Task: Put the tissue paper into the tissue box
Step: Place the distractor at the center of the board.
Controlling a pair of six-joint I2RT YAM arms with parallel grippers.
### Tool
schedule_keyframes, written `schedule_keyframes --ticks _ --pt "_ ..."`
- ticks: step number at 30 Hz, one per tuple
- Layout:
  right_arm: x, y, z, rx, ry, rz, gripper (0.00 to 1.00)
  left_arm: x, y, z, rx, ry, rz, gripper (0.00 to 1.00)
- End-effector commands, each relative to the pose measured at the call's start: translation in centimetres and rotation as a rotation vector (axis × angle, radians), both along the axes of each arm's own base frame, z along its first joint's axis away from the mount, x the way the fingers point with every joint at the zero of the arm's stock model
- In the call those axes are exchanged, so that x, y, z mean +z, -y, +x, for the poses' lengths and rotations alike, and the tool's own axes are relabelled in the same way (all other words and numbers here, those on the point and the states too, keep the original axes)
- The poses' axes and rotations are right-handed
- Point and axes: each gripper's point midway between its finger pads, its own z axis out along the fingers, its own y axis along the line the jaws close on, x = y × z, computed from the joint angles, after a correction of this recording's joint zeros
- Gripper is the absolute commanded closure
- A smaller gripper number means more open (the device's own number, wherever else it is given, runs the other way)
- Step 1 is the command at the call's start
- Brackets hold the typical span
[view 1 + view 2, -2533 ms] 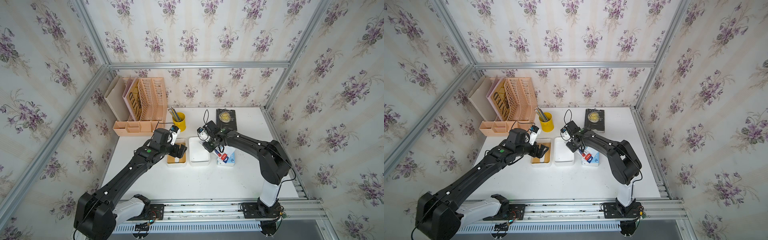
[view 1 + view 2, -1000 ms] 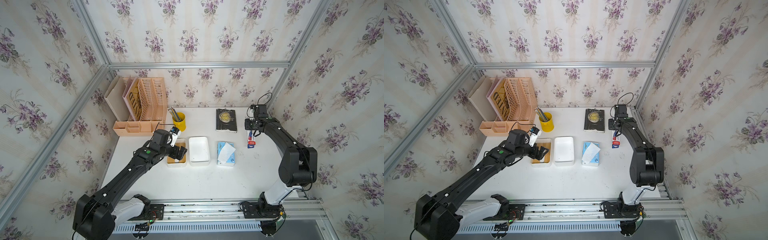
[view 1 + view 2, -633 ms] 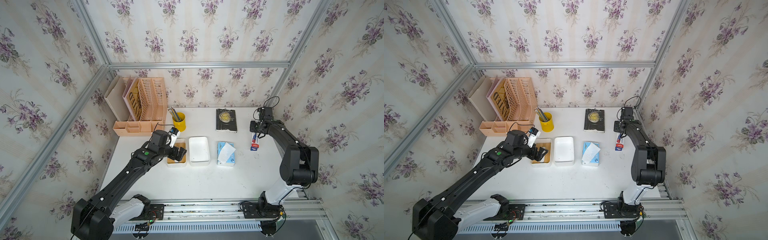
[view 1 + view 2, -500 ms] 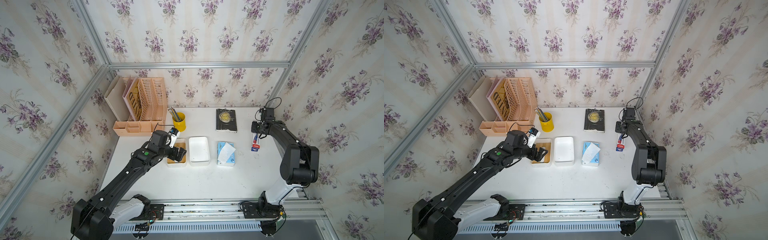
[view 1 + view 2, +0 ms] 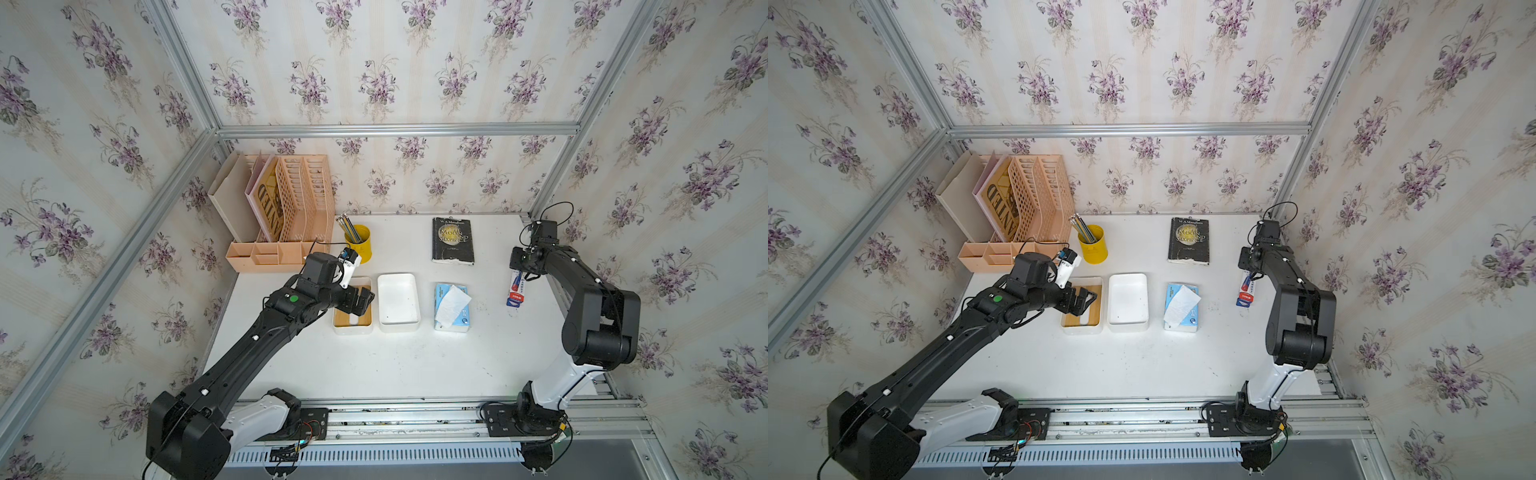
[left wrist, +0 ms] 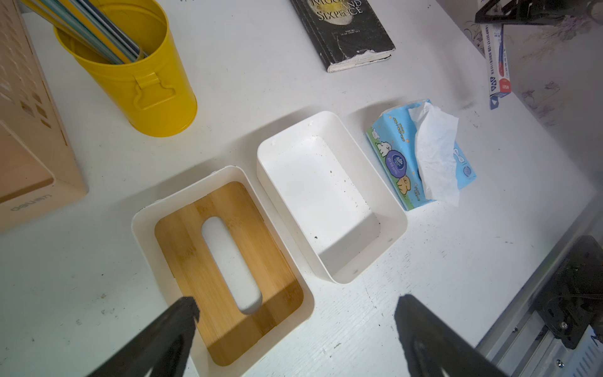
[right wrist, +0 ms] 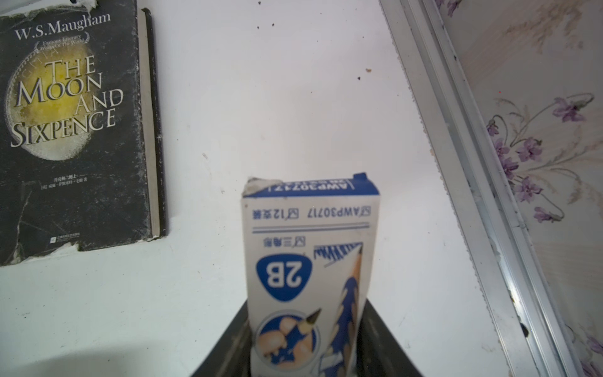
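Tissue paper (image 5: pixel 452 308) (image 5: pixel 1181 308) (image 6: pixel 391 153): soft light-blue and white pack with a dark blue round logo. It lies flat on the white table (image 5: pixel 374 365), and a loose white sheet spills from its slit. It sits just to the right of the tissue box with a narrow strip of table between them. It is outside the box, and neither gripper touches it.

Tissue box (image 5: pixel 397 302) (image 5: pixel 1128 301) (image 6: pixel 326 196): white rounded tub, mouth up, holding only a few dark specks. It is the middle item in a row of three.

Lid (image 5: pixel 352 330) (image 6: pixel 182 248): upside down on the table, close against the box's left side. The bamboo panel and oblong slot show inside the white rim.

Left gripper (image 5: pixel 361 300) (image 5: pixel 1086 300) (image 6: pixel 297 302): jaws spread wide, holding nothing, poised above the lid and clear of it.

Right gripper (image 5: pixel 524 270) (image 7: pixel 306 329): at the far right of the table by the frame rail. Its jaws are closed on the sides of the pencil carton (image 5: pixel 515 291) (image 5: pixel 1246 291) (image 7: pixel 310 244), a slim white, red and blue carton marked 2B. From above it is hard to tell whether the carton's free end rests on the table or hangs just over it.

Book (image 5: pixel 452 241): black cover, "The Moon and Sixpence", flat at the back of the table.

Yellow pencil cup (image 5: pixel 359 246): upright, pencils inside, behind the lid.

File rack (image 5: pixel 291 208): peach plastic, in the back left corner.
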Motion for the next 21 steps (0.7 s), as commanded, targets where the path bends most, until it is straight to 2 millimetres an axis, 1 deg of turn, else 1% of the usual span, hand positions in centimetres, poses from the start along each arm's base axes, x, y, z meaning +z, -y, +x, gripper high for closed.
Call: schedule_keyframes --ticks 1,8,11,16,21 --pt "-0.1 -0.1 0.3 -0.002 0.013 0.014 0.53 0.6 0.0 -0.1 0.006 -0.010 -0.006 0.01" --pt "-0.9 0.0 0.2 -0.005 0.001 0.021 0.53 1.5 0.1 -0.7 0.009 -0.014 -0.045 0.01" --pt "-1.7 0.0 0.1 -0.009 -0.016 0.022 0.53 1.8 0.0 -1.1 0.012 -0.011 -0.049 0.01" --pt "-3.2 0.3 -0.2 -0.019 -0.063 0.012 0.52 1.7 -0.2 -1.4 0.012 -0.026 -0.043 0.01" --pt "-3.4 0.9 -0.3 -0.033 -0.070 0.002 0.52 1.1 -0.3 -1.7 0.002 -0.040 -0.028 0.01"
